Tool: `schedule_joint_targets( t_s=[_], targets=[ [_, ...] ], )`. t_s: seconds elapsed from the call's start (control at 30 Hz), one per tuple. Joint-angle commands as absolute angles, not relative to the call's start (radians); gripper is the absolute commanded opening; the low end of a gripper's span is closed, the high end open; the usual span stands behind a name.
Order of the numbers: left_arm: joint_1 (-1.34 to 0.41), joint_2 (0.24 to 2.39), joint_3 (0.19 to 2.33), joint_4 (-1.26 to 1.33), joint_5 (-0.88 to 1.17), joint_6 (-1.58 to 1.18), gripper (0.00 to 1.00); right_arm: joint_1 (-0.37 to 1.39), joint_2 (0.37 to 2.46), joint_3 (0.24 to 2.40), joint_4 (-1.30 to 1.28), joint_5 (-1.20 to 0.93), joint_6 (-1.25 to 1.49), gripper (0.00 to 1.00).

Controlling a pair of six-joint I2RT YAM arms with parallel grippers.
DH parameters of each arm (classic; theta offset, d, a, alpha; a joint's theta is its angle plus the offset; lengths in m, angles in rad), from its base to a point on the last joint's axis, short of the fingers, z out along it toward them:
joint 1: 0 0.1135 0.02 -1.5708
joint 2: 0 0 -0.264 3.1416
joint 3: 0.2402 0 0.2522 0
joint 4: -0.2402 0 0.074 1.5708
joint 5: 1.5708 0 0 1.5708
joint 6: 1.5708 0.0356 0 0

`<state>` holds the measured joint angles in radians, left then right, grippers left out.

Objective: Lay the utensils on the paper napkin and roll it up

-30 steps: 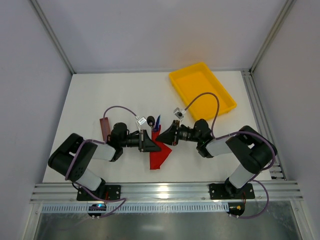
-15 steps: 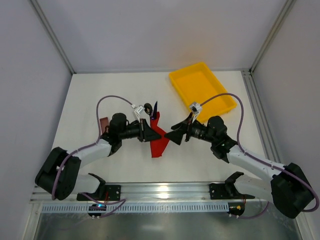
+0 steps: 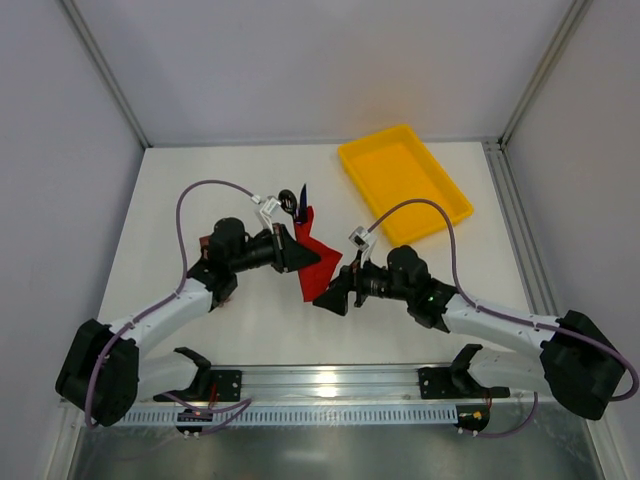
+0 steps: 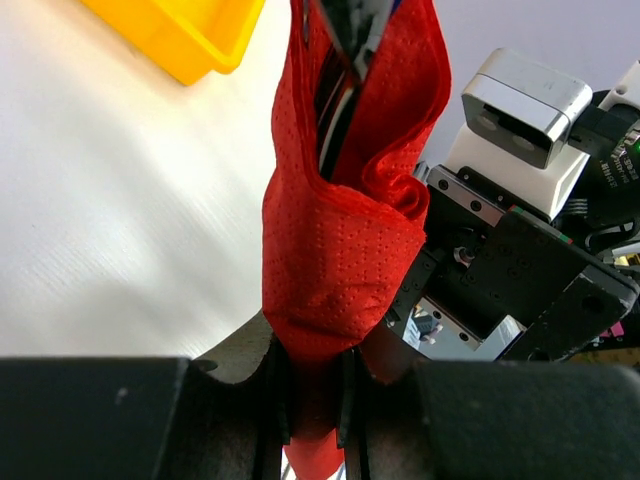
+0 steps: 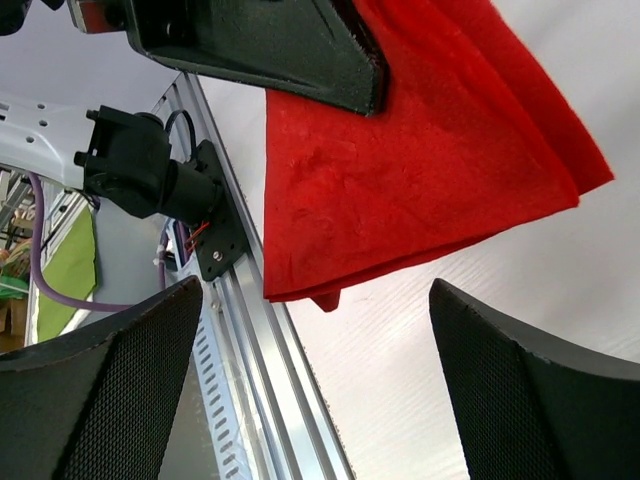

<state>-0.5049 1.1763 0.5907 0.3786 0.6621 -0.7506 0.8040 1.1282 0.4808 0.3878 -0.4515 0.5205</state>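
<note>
Napkin [image 4: 335, 270] red, dimpled, wrapped around utensils [image 4: 345, 35]

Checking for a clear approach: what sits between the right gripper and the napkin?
Nothing; in the right wrist view only bare white table separates the open right gripper from the napkin.

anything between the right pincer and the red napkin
Nothing visible: the open right pincer points straight at the napkin's free lower edge. The left pincer is clamped on the napkin from the opposite side, out of the way.
</note>
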Motion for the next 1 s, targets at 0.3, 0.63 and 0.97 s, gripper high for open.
schedule_joint_targets(
  t_s=[0.3,0.63,0.97],
  targets=[
    [-0.515,1.127,0.626,0.488,0.680,-0.810,0.00,0.827,1.212,0.497,0.659,-0.456,0.572,0.88],
    [-0.517,1.109,0.621,0.503,0.677,-0.831,0.00,0.828,1.250,0.425,0.858,-0.502,0.607,0.48],
    [-0.515,1.121,0.640,0.495,0.692,-0.844,0.00,0.828,1.264,0.387,0.916,-0.514,0.595,0.06]
  ],
)
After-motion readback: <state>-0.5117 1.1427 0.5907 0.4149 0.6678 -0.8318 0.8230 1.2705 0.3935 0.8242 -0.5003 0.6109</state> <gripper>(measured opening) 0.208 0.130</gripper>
